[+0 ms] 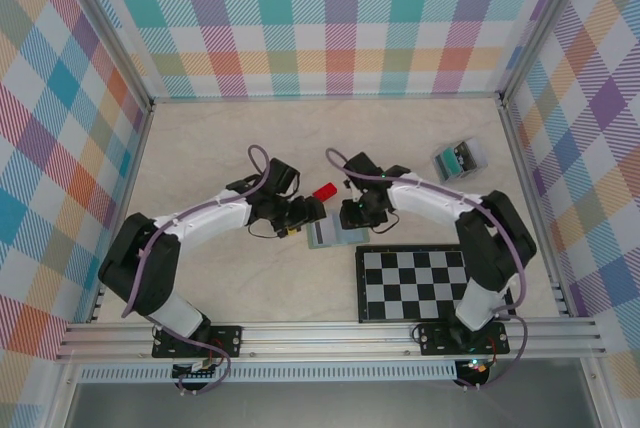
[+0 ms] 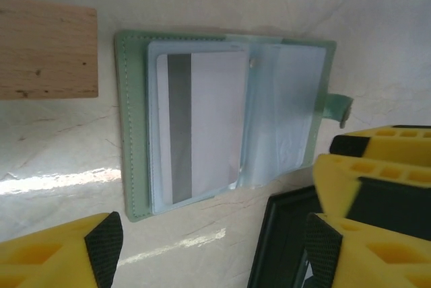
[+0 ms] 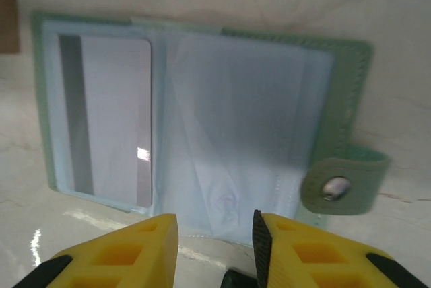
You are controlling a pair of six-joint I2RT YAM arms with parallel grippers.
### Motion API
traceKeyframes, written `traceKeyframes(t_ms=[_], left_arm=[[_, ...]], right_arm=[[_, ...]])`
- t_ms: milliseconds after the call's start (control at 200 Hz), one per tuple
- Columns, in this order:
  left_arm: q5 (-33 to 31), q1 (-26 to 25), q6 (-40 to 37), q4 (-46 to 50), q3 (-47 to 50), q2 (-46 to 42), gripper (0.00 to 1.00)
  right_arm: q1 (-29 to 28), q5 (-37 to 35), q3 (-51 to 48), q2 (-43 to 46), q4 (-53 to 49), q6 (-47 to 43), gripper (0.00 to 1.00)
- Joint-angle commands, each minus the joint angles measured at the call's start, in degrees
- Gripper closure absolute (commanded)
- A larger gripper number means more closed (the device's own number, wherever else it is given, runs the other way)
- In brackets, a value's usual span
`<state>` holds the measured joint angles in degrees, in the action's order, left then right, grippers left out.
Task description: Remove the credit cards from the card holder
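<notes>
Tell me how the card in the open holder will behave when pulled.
The card looks flat, thin and glossy, so it is probably stiff, light and slippery. Clear sleeves hold it and may drag. The card holder looks light and may slide too.

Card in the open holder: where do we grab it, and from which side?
Take the card by its plain long edge, beside the fold of the card holder; the striped edge sits tight against the stitched border. It lies flat, so come down from above, over the fold. Which way the sleeve opens is unclear.
</notes>
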<state>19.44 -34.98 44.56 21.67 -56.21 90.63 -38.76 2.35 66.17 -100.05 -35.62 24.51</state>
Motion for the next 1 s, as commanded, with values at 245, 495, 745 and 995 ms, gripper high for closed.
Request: traceKeyframes(t_ms=[245, 495, 745, 995], left_arm=[[-1.34, -1.88, 4.93, -4.56, -0.25, 5.68, 0.41], [-2.12, -2.55, 4.23, -4.97, -0.92, 8.44, 0.50], [-1.87, -2.72, 4.23, -5.23, -1.11, 10.62, 0.58], [-1.03, -2.71, 4.20, -5.24, -1.21, 12.07, 0.68]], right_arm=[[-0.26, -5.17, 2.71, -4.48, -2.76, 1.28, 0.56], [-0.17, -7.67, 6.31, -8.96, -4.99, 0.81, 0.51], [-0.17, -6.06, 7.39, -11.04, -5.43, 0.00, 0.53], [-0.09, -1.08, 6.47, -11.23, -4.19, -2.67, 0.67]])
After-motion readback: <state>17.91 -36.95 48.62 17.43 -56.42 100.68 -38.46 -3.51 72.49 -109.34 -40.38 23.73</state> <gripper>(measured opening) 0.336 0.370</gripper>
